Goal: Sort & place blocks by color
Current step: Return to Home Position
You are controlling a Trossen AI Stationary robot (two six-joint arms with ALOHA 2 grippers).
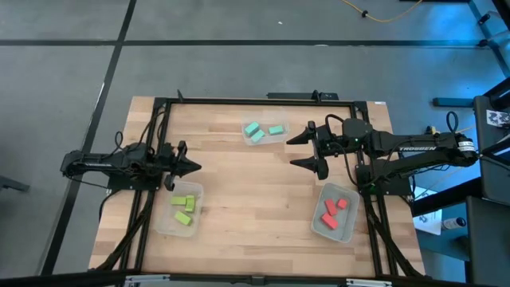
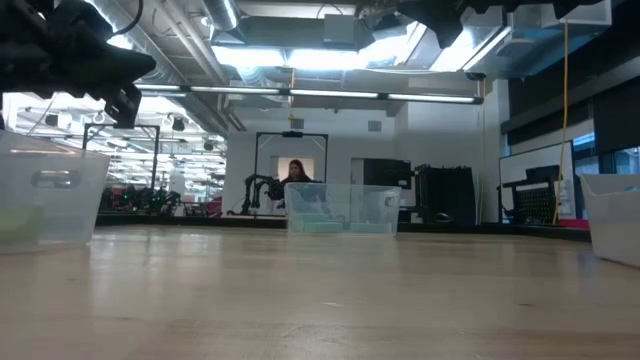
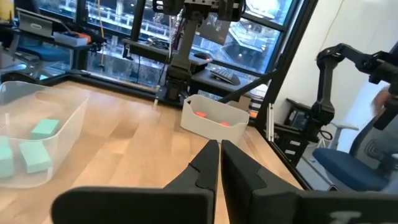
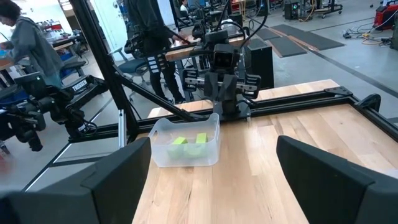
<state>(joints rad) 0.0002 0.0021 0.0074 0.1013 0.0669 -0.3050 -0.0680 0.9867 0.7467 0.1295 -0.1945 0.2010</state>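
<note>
The blocks lie in three clear bins. Teal blocks (image 1: pixel 255 131) fill the bin at the table's far middle, also seen in the left wrist view (image 3: pixel 37 146). Lime blocks (image 1: pixel 184 209) sit in the near-left bin, also seen in the right wrist view (image 4: pixel 188 143). Red-orange blocks (image 1: pixel 335 210) rest in the near-right bin, seen far off in the left wrist view (image 3: pixel 211 118). My left gripper (image 1: pixel 195 167) is shut and empty, above the left side just beyond the lime bin. My right gripper (image 1: pixel 296 150) is open and empty, held above the table between the teal bin and the red bin.
The wooden table top (image 1: pixel 255 191) has bare room in its middle, between the three bins. A black frame (image 1: pixel 263 100) runs along the table's edges. People (image 4: pixel 25 37) stand in the room beyond the table.
</note>
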